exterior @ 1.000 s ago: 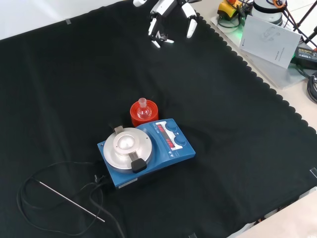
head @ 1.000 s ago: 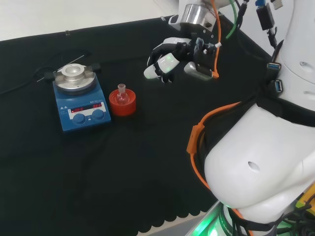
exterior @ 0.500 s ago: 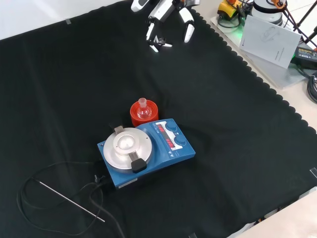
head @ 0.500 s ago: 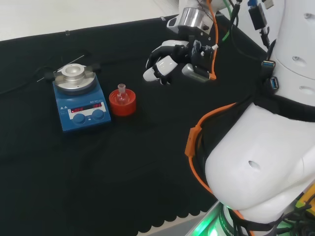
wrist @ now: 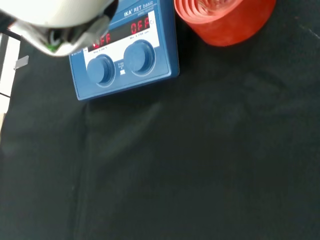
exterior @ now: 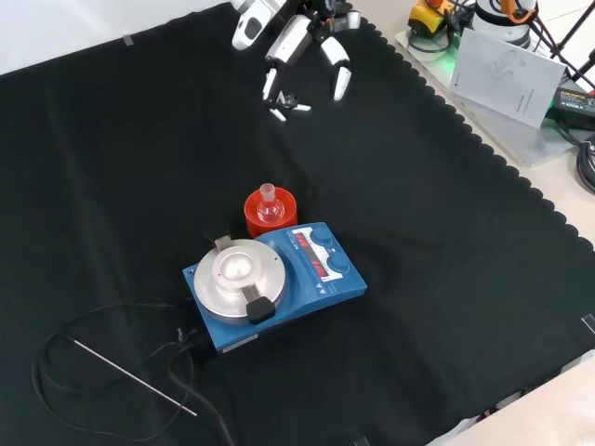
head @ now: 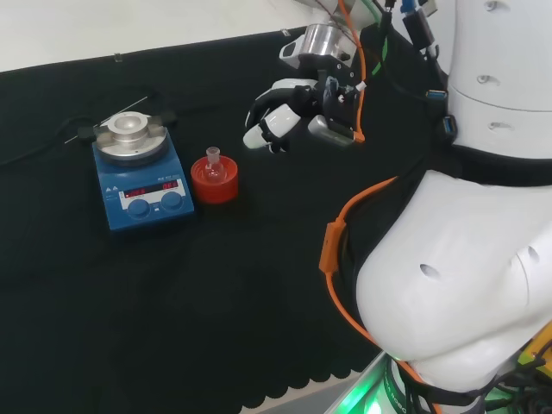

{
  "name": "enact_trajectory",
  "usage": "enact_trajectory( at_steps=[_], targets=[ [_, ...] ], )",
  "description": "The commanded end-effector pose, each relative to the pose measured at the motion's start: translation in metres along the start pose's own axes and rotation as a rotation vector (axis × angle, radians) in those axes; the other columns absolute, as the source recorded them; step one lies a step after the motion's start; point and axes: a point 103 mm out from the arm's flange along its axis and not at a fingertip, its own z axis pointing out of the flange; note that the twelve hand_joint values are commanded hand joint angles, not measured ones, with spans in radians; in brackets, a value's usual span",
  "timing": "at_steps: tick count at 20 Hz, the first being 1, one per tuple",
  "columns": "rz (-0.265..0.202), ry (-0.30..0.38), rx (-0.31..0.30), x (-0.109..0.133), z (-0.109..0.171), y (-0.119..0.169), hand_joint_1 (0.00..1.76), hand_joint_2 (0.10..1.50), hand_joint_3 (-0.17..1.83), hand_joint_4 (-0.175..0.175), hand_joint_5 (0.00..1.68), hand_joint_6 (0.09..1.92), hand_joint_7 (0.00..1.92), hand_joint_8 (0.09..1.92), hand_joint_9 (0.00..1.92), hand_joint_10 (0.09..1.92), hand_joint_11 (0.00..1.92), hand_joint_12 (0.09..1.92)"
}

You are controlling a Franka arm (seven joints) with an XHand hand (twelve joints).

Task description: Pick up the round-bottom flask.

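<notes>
One hand hangs above the black cloth, fingers spread apart & relaxed, holding nothing. Round-bottom flask sits neck-up in a red ribbed stand, well apart from the hand: to its left & lower in head view, nearer the camera in front view. Stand is just beside a blue hotplate stirrer w/ round metal top plate. Front view adds a thin metal probe on a black cable nearer the camera than the stirrer. Wrist view gives the stirrer's two knobs & red display up close, plus the stand's ribbed rim.
</notes>
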Motion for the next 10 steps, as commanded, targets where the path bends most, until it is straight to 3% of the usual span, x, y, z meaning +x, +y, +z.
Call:
enact_trajectory(
  at_steps=[1,10],
  targets=[
    [-0.004,0.043,-0.034,0.001,-0.007,0.019,0.9,0.36,0.91,-0.175,0.26,1.1,0.88,1.09,0.95,0.92,0.77,1.33],
    [0.014,0.075,-0.093,0.008,-0.006,0.05,0.9,0.36,0.91,-0.175,0.26,1.1,0.86,1.09,0.93,0.93,0.75,1.33]
  ],
)
